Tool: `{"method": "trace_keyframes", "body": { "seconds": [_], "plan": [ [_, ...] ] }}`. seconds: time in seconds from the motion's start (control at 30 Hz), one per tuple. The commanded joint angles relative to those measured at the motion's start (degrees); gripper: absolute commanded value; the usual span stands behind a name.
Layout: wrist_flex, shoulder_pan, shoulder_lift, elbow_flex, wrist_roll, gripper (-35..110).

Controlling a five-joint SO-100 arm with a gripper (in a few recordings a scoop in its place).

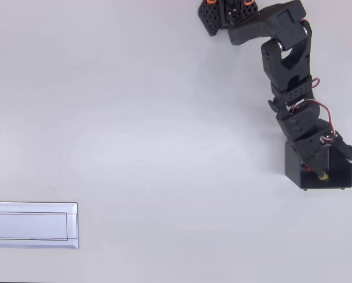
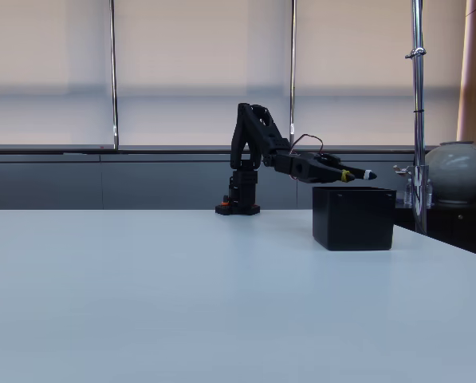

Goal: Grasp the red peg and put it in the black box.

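Over black box (right side overhead), jaws, state unclear

— What sort of place is this?
— An office or lab room: a wide pale grey table, tall windows with drawn beige roller blinds, a dark low sill, a round grey ceramic vase.

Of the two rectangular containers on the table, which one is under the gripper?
The black box: the gripper hangs over its opening. The white tray lies far off, at the overhead view's lower left.
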Motion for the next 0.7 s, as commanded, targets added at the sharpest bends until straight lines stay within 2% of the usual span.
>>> {"method": "trace_keyframes", "body": {
  "seconds": [0.0,0.1,0.17,0.3,0.67],
  "plan": [
    [-3.5,1.4,-10.0,-1.5,-0.6,24],
    [-2.7,3.9,-18.1,-4.6,-0.6,8],
    [2.9,6.2,-24.7,-5.3,-2.5,0],
    [21.6,12.8,-37.2,-4.3,-7.2,0],
    [75.5,30.4,-72.7,-13.7,-6.2,0]
  ]
}}
